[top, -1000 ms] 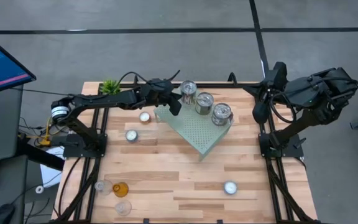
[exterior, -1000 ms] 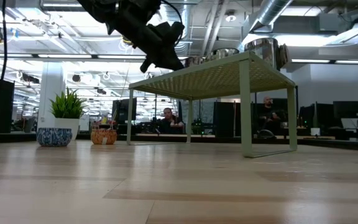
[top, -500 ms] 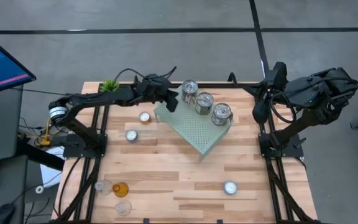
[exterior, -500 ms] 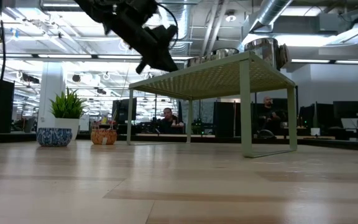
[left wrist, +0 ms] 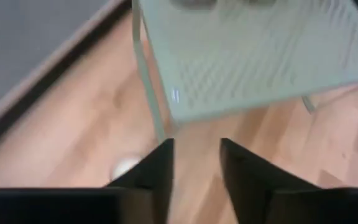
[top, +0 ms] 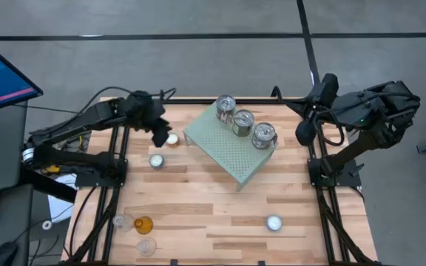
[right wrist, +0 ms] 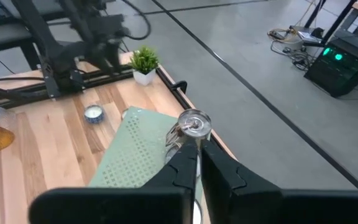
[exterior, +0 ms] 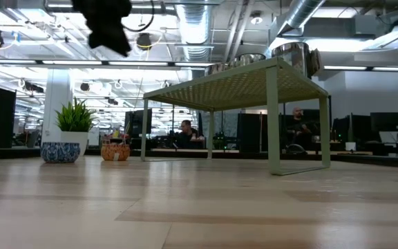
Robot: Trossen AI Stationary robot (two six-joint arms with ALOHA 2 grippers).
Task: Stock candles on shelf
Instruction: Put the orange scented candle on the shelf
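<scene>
The shelf (top: 233, 144) stands skewed toward the far side of the table (top: 213, 214), and it serves here as the landmark. Three silver tins are already on its far edge: one (top: 225, 105) at the left end, one (top: 242, 118) in the middle and one (top: 263, 132) at the right end, close together in a row. By that count, the tins look stocked and the smaller candles are still to come.

Off the shelf, six candles remain on the wood. A tealight (top: 171, 138) lies just beside the shelf's left corner, and a second one (top: 156, 160) sits a little farther out on the same side. A third tealight (top: 274, 222) lies well apart from the shelf, toward the near right. In the near left corner, far from the shelf, stand two clear glass holders (top: 120, 221) (top: 146, 247) and one amber glass holder (top: 144, 224). So roughly a third of the set appears placed.

The left gripper (top: 158, 135) hangs over the table just left of the shelf, close to the nearest tealight; the left wrist view shows its jaws apart and holding nothing. The right gripper (top: 302, 134) waits beyond the shelf's right side, over the table, with its jaws together and empty in the right wrist view. A small potted plant (right wrist: 143, 64) stands at the far left corner.
</scene>
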